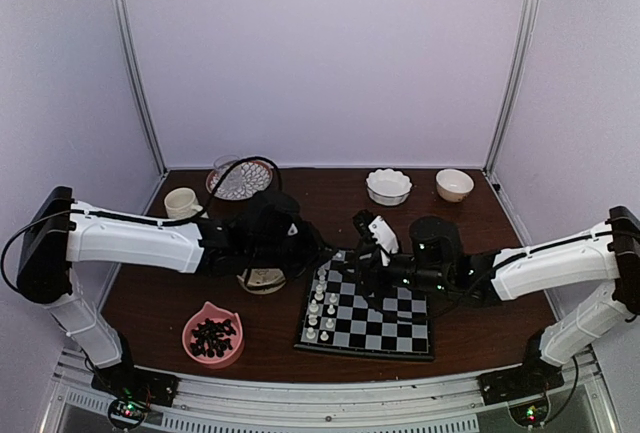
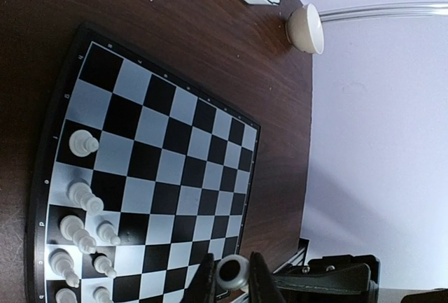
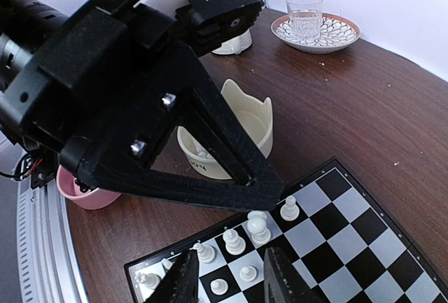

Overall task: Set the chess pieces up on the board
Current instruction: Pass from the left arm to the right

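Lettering (image 2: 46,182) edging the board (image 2: 182,150) is illegible.

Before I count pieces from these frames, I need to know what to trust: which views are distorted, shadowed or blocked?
Top external view: even, soft light, but the chess pieces are tiny. Left wrist view: sharp, yet the board bows along its left border, which is lens distortion. Right wrist view: the left tool looms close, blocking the upper left.
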